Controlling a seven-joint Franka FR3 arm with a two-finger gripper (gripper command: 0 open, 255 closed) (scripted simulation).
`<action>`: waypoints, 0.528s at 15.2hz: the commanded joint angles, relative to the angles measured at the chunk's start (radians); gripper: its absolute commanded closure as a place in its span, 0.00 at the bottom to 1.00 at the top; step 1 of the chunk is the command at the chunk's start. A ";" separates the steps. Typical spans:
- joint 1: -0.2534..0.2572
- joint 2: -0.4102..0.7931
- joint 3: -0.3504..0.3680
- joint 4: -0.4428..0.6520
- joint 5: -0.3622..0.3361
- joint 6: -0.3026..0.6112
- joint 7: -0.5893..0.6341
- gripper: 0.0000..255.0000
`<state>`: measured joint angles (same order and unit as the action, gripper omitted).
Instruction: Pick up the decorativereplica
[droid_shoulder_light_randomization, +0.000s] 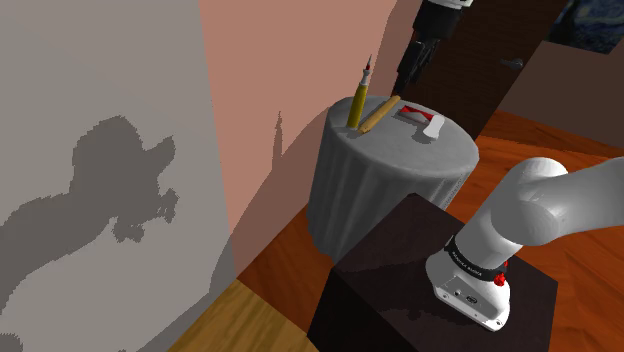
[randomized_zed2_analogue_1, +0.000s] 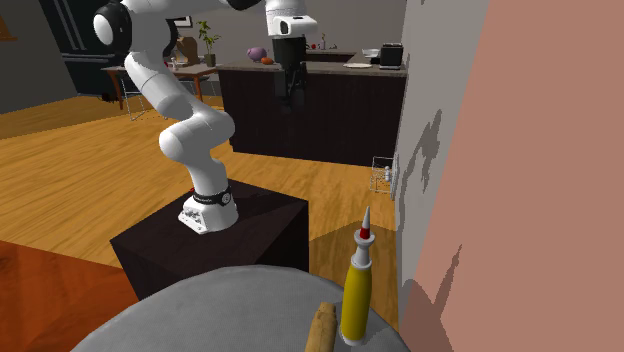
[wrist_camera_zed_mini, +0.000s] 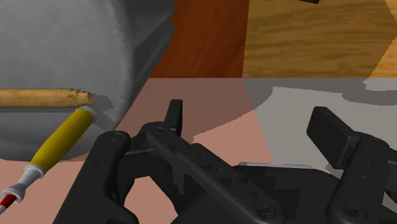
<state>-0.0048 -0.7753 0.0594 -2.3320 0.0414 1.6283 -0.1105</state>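
A round table (droid_shoulder_light_randomization: 390, 185) draped in grey cloth carries three things. A yellow squeeze bottle (droid_shoulder_light_randomization: 356, 102) with a white and red nozzle stands upright at its far left edge in the shoulder view. A tan bread-like stick (droid_shoulder_light_randomization: 378, 114) lies beside the bottle. A small white and red piece (droid_shoulder_light_randomization: 424, 124) lies flat further right. My gripper (droid_shoulder_light_randomization: 407, 76) hangs open above and in front of the table, touching nothing. In the wrist view the gripper (wrist_camera_zed_mini: 251, 121) has its fingers wide apart, with the stick (wrist_camera_zed_mini: 44, 97) and bottle (wrist_camera_zed_mini: 60, 137) off to one side. The second exterior view has the gripper (randomized_zed2_analogue_1: 291, 96) high over the floor.
The dark box stand (droid_shoulder_light_randomization: 400, 285) sits right next to the table. A pink wall (droid_shoulder_light_randomization: 270, 90) and a grey wall (droid_shoulder_light_randomization: 90, 150) close in behind the bottle. A dark kitchen counter (randomized_zed2_analogue_1: 310, 110) and a small wire basket (randomized_zed2_analogue_1: 383, 176) stand beyond on the wooden floor.
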 joint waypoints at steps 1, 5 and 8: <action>0.000 0.000 0.000 0.000 0.000 0.000 0.000 0.00; -0.028 0.066 -0.056 -0.011 -0.028 0.121 -0.051 0.00; -0.046 0.127 -0.099 -0.006 -0.042 0.210 -0.089 0.00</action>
<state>-0.0471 -0.6678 -0.0312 -2.3420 0.0015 1.8084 -0.1931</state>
